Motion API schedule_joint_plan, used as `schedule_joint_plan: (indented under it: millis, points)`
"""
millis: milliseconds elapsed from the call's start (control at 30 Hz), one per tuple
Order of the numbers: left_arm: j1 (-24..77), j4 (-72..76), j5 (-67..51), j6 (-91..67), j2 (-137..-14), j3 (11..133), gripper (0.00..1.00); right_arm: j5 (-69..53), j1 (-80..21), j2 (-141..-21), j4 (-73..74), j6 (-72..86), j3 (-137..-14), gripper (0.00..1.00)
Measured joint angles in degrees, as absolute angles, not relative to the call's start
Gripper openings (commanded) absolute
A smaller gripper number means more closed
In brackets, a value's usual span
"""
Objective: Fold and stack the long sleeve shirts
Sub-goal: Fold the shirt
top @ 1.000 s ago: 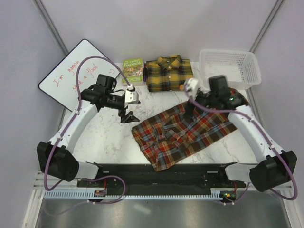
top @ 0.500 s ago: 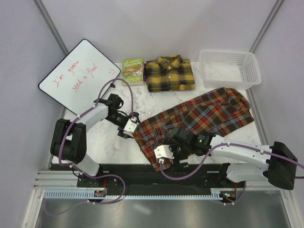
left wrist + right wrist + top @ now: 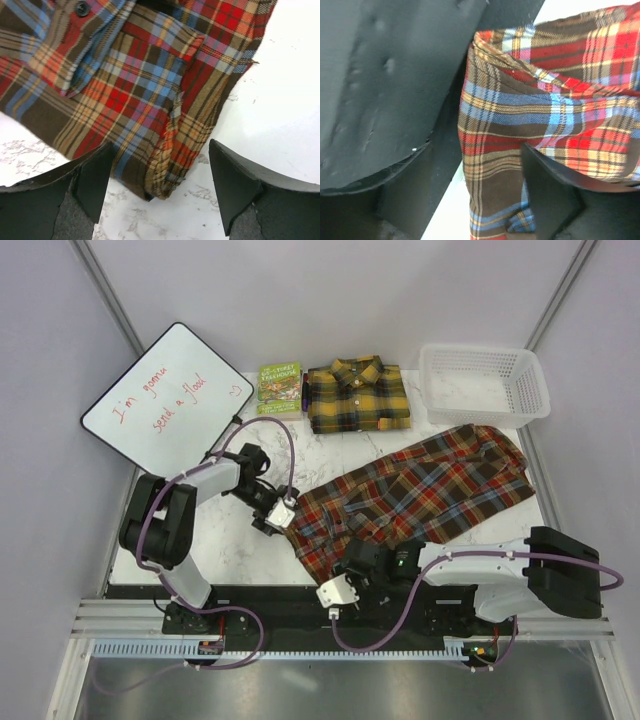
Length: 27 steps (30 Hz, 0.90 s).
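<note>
1. Found both arms relocated since a second ago: left gripper (image 3: 278, 518) lowered from above to the left corner of the red-brown shirt (image 3: 420, 490); right gripper (image 3: 335, 595) drawn back from beside the basket (image 3: 485, 383) to the shirt's near hem, at the table's near edge.
2. Seen from above only: yellow and black shirt (image 3: 357, 397) folded at the far edge, green book (image 3: 280, 388) just beside it on the left, whiteboard (image 3: 165, 400) at the far left corner, basket at the far right corner.
3. Seen from the wrists only: shirt's hem corner (image 3: 155, 185) lying flat on the table; near hem (image 3: 520, 125) bunched beside the black base plate (image 3: 385, 75).
4. Noted white marbled table (image 3: 230, 540), pale walls on three sides.
5. Left jaws wide, straddling the hem corner, not pinching it.
6. Right jaws wide, cloth between the fingers (image 3: 550, 195), a sliver of table showing beside it; no grip closed.
</note>
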State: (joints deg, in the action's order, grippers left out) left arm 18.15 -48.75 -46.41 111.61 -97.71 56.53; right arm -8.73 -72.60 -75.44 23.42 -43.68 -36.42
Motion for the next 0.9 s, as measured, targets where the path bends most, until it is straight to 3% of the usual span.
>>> schedule_joint_plan:
  millis: [233,433,500,633,900]
  points:
    - [19.8,-47.0,-45.3,111.9,-97.3,52.7,0.75,-5.0,-73.1,-80.4,19.2,-43.6,-36.2,0.51]
    - [20.9,-46.6,-44.7,111.9,-97.2,52.3,0.43,-3.3,-73.3,-82.3,17.1,-42.0,-37.4,0.34]
    - [21.2,-46.0,-44.2,112.0,-97.2,52.2,0.25,-3.1,-73.6,-82.2,17.1,-41.3,-37.5,0.29]
    - [21.4,-44.4,-43.9,112.3,-97.2,51.8,0.02,-3.6,-74.2,-82.3,17.3,-40.3,-38.1,0.01]
    - [20.9,-43.3,-43.4,112.4,-92.3,48.8,0.02,-4.2,-74.7,-85.5,17.8,-39.8,-41.5,0.00]
